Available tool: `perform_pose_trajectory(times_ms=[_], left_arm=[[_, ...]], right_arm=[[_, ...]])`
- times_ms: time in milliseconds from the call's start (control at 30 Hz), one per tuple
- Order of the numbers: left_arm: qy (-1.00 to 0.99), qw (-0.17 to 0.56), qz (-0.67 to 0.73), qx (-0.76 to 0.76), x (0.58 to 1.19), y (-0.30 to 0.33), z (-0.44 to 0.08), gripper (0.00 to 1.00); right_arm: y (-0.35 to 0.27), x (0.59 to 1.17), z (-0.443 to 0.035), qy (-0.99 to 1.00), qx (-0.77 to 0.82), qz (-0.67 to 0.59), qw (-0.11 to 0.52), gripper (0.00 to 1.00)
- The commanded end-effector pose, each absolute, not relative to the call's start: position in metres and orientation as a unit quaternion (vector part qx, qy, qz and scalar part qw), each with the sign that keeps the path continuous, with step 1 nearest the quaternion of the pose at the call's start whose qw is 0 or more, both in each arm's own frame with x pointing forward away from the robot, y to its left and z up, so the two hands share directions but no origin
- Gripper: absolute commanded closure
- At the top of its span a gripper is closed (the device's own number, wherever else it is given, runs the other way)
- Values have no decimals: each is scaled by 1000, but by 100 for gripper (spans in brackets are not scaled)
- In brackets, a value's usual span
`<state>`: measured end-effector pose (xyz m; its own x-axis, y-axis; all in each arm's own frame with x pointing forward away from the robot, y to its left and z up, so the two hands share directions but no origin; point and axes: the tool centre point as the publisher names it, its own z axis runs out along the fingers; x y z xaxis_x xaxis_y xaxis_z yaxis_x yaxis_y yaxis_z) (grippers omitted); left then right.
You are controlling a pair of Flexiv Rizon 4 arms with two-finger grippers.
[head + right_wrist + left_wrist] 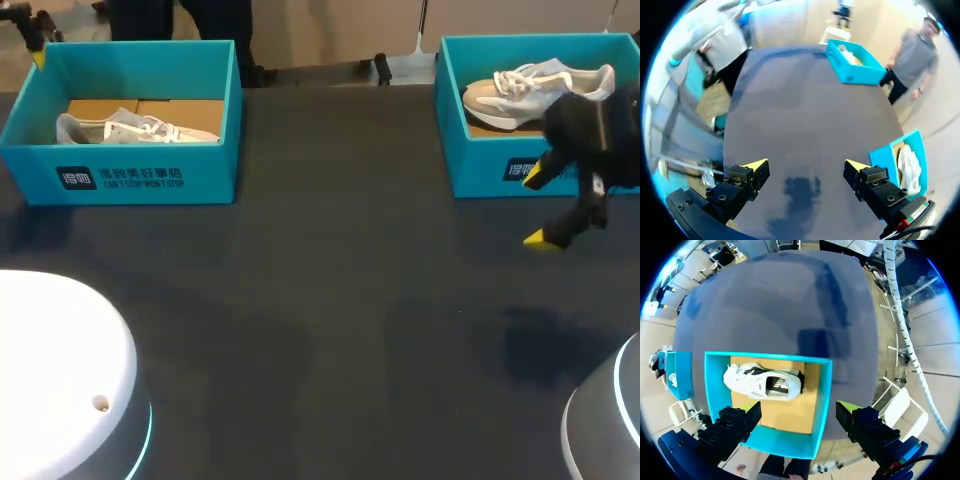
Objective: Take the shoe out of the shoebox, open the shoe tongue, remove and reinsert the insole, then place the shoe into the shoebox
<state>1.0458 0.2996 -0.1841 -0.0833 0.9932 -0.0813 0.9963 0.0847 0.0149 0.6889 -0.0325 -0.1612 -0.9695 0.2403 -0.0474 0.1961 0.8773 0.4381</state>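
Two teal shoeboxes stand at the back of the dark table. The left shoebox (150,175) holds a white-and-grey shoe (135,128) on its cardboard floor. My left gripper (797,407) hangs open above this box (822,390), with the shoe (762,381) lying just ahead of its fingers. The right shoebox (480,165) holds a second pale shoe (530,88). My right gripper (538,207) stands open over the table in front of that box, nothing between its fingers. In the right wrist view the gripper (805,165) faces bare table, with the box (887,155) and shoe (910,170) beside one finger.
White rounded robot bases sit at the front left (60,380) and front right (605,420) corners. Dark tabletop (340,300) stretches between the two boxes and toward the front edge.
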Motion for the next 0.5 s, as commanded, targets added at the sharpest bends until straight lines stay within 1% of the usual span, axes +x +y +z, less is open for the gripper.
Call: perform_pose_trajectory(times_ms=[33,167,400,467,500], left_arm=[[731,35,-11,681,1031,300,-163,0],[727,45,-10,685,1025,301,-152,0],[729,43,-7,683,1026,302,-151,0],[729,43,-7,683,1026,302,-151,0],[729,43,-7,683,1026,302,-151,0]], right_arm=[[-38,708,-160,942,244,224,52,0],[-49,725,-155,918,323,218,70,0],[-65,755,-133,874,437,188,102,0],[-68,760,-127,860,465,181,104,0],[-70,764,-124,849,489,179,93,0]])
